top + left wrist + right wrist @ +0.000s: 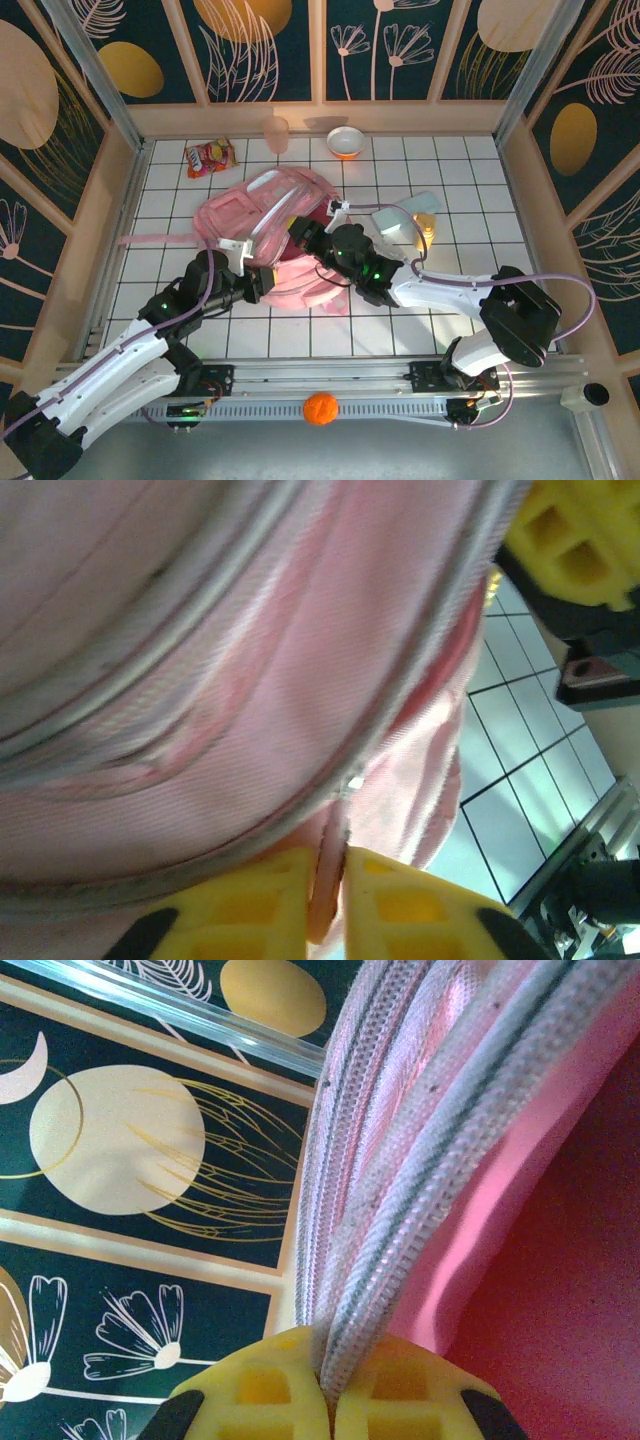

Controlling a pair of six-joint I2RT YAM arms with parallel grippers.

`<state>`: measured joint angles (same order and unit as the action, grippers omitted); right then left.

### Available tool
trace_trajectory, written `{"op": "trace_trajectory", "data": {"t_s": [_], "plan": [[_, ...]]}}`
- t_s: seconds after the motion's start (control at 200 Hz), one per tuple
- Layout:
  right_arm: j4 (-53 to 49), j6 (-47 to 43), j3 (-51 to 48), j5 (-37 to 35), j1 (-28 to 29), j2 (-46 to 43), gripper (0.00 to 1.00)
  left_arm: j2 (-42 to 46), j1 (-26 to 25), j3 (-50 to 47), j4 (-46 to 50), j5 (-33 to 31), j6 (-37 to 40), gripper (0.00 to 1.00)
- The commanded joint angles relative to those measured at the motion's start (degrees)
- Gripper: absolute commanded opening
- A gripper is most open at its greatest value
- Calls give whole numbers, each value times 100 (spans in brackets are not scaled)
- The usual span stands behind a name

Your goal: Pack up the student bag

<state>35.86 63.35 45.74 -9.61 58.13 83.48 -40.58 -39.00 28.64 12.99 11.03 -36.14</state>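
Reading the top cam L to R. A snack packet [210, 157] is lying at the rear-left of the tiled bench [480, 300].

The L gripper [265, 283] is resting on the near edge of the student bag [240, 212]. In its wrist cam, the L gripper [328, 885] is nearly closed, with its yellow pads [250, 900] pinching the pull tab of the bag's zip.

The student bag is lying flat mid-bench, approx. centre-left. A pink cup [276, 133] is standing behind it.

The R gripper [298, 232] is sitting on the bag's right half. In its wrist cam, the R gripper [326, 1385] is clamping the white zip trim [400, 1210], pads all but touching.

A bowl [346, 142] is sitting rear-centre. I'm seeing a light-blue item [392, 218] just right of the bag, but can't ID it.
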Motion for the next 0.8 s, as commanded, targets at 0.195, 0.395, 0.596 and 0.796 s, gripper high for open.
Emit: {"op": "trace_trajectory", "data": {"t_s": [0.195,0.395,0.596,0.796], "plan": [[118,-406,488,-105,37,-266,0,69,11,159,225,-894,-75,0],[-462,-574,567,693,-407,-602,0,-47,7,278,1185,-1825,-399,0],[-1217,-762,781,2299,-1088,-665,0,185,32,174,1277,-2534,-416,0],[-1491,-883,903,3507,-1482,-732,0,126,172,98,755,-2821,-26,0]]}}
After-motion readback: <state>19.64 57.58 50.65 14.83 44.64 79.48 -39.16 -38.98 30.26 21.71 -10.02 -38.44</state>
